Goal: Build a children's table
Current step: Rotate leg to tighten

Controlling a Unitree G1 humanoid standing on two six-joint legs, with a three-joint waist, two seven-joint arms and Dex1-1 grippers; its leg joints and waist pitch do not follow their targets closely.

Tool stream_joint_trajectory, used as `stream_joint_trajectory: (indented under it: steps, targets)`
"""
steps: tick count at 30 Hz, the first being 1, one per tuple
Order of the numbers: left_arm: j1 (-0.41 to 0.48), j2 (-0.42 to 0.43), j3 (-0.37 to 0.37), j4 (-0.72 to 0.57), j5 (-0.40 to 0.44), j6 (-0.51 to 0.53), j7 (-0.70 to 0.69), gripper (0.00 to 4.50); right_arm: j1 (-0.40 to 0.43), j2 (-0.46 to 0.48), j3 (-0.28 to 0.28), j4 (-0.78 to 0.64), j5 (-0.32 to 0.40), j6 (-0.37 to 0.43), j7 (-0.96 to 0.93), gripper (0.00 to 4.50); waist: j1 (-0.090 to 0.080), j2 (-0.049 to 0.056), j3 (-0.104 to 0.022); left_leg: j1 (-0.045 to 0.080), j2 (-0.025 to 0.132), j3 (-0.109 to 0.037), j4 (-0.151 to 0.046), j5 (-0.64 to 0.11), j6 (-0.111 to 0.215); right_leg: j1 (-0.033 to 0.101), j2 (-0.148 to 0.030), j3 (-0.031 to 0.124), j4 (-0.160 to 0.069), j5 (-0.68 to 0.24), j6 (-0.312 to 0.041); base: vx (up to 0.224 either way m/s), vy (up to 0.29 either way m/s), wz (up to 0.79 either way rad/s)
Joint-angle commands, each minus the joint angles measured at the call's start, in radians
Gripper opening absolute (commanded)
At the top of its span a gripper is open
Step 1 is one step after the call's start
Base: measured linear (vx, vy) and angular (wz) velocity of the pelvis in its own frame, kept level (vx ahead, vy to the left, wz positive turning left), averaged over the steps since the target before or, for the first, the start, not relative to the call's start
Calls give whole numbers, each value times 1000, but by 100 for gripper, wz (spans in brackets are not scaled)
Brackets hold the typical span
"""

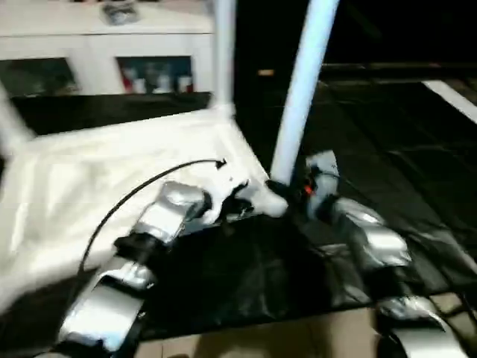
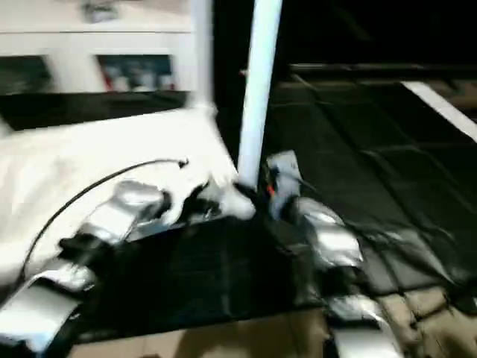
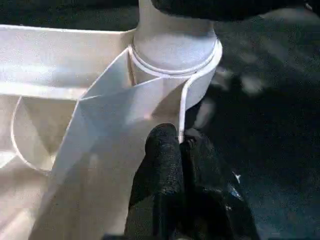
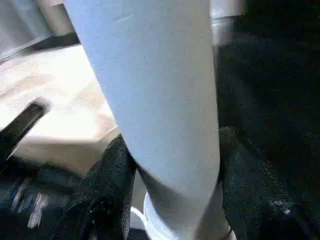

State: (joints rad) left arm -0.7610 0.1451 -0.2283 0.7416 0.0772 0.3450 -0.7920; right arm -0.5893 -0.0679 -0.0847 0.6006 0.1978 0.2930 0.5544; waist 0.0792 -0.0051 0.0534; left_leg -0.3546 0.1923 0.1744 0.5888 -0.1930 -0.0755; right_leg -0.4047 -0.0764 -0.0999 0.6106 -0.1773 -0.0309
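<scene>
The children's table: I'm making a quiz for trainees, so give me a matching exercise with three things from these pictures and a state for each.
Things:
1. left gripper
2. right gripper
3. table top

States:
A. lying upside down on the black mat
B. shut on a thin rib by the corner socket
C. closed around a leg standing in that socket

Pairs: 1-B, 2-C, 3-A

Looks like a home rm: white glass-door cabinet (image 1: 104,56), black floor mat (image 1: 387,149).
</scene>
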Motion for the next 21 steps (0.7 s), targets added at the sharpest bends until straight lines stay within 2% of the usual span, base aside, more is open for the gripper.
stream_joint_trajectory:
  steps: [1, 3, 6, 7, 9, 13, 16, 17, 18, 19, 21]
  targets:
    - [-63, -76, 38, -27, -34, -4, 99, 0, -30, 140, 81, 64, 28, 76, -12, 204, 14, -5, -74, -12, 28, -16, -61, -73, 35, 69, -81, 55, -75, -195, -170, 0, 0, 0]
    - [-72, -86, 45, -24, -25, 6, 138, 0, -77, 176, 69, 117, 7, 51, -81, 204, 8, -3, -76, -12, 29, -15, -60, -50, 50, 70, -80, 56, -67, -138, -196, 0, 0, 0]
    - [-64, -71, 23, -38, -3, -8, 123, 0, -76, 172, 75, 113, -8, 37, -63, 204, 13, 0, -76, -5, 31, -11, -57, -39, 72, 65, -78, 57, -65, -90, -213, 0, 0, 0]
    - [-63, -71, 22, -38, -1, -9, 123, 0, -76, 172, 73, 113, -9, 38, -64, 237, 16, 1, -77, -4, 34, -12, -57, -29, 82, 66, -79, 59, -59, -52, -225, 0, 0, 0]
    - [-50, -51, 10, -43, 9, -27, 105, 0, -50, 148, 68, 92, -11, 43, -46, 269, 19, 2, -76, -1, 37, -12, -58, -36, 88, 67, -80, 59, -55, -23, -240, 0, 0, 0]
    - [-29, -21, 1, -57, 6, -42, 55, 0, -6, 88, 77, 57, -20, 27, -4, 305, 20, 1, -73, -1, 36, -11, -60, -75, 80, 71, -82, 60, -62, -61, -229, 0, 0, 0]
    - [-17, 2, -15, -61, 16, -71, 20, 0, 19, 46, 88, 37, -34, 5, 42, 325, 17, -1, -71, -8, 34, -13, -61, -89, 74, 76, -83, 58, -66, -100, -217, 0, 0, 0]
    - [-10, 15, -21, -63, 17, -85, -4, 0, 36, 16, 98, 20, -41, -7, 77, 337, 17, 3, -72, -5, 36, -13, -61, -96, 70, 73, -85, 58, -70, -130, -207, 0, 0, 0]
    - [-1, 39, -30, -66, 19, -96, -43, 0, 68, -41, 117, -15, -48, -26, 152, 357, 18, 2, -71, -4, 36, -13, -60, -95, 72, 71, -84, 58, -73, -138, -202, 0, 0, 0]
    - [2, 52, -35, -66, 21, -103, -61, 0, 86, -71, 125, -35, -49, -32, 192, 357, 25, 2, -72, 1, 38, -11, -58, -94, 77, 69, -83, 60, -72, -128, -200, 0, 0, 0]
    - [6, 69, -48, -64, 27, -135, -86, 0, 100, -103, 126, -50, -46, -32, 229, 369, 28, 0, -73, -2, 39, -12, -58, -75, 89, 69, -81, 60, -62, -72, -218, 0, 0, 0]
